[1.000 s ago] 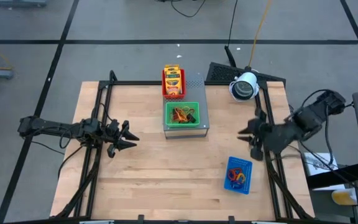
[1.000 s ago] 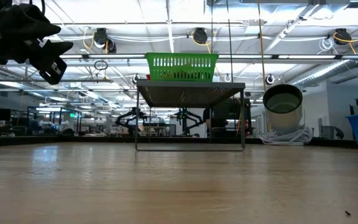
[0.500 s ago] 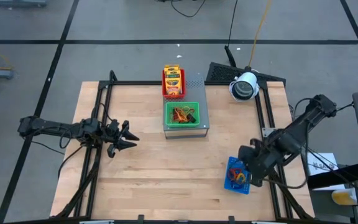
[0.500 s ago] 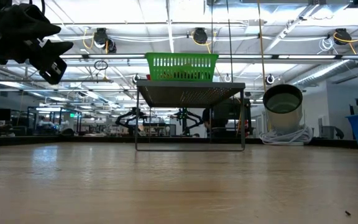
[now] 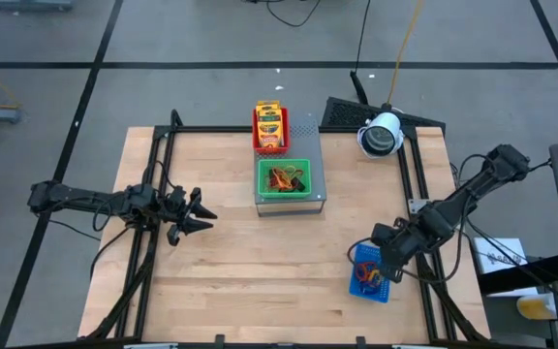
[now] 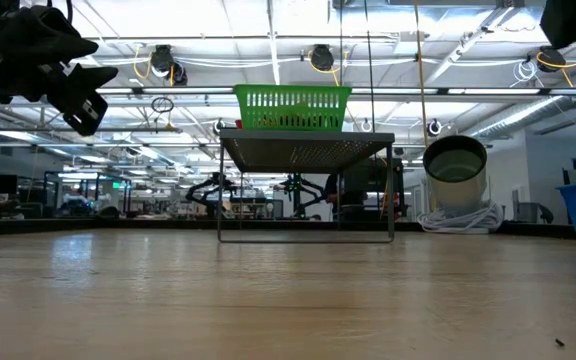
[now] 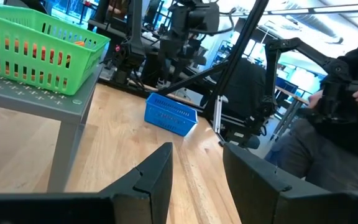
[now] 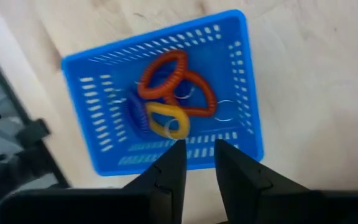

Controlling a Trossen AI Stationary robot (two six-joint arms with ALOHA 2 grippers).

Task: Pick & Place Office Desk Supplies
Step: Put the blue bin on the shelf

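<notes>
**Right gripper poised over the blue tray, left arm waiting at the table's left side**

High view: The right gripper (image 5: 374,264) hangs above the blue mesh tray (image 5: 370,274) near the table's (image 5: 231,262) right front corner, the arm covering part of the tray. The left gripper (image 5: 201,215) sits over the left side of the table, well apart from everything. At the table's middle back stands the grey perforated box (image 5: 310,173), carrying a green mesh tray (image 5: 284,177) with orange loops and dark pieces in it; behind it a red mesh tray (image 5: 270,129) holds yellow-and-green packets (image 5: 270,122). A white cylindrical can (image 5: 381,135) stands at the right back corner.

Low view: The green tray shows on top of the grey box, the can to its right, and an edge of the blue tray at the far right. The left gripper is high at the far left; nothing lies on the wood between.

Left wrist view: The left fingers (image 7: 157,177) stand moderately apart and hold nothing. Beyond them are the green tray on the box and the blue tray farther off. A seated person (image 7: 340,106) is beyond the table.

Right wrist view: The right fingers (image 8: 173,168) stand slightly apart, empty, directly over the blue tray's rim. Inside lie coiled loops (image 8: 169,93): two orange, one yellow, one blue, overlapping near the middle.
</notes>
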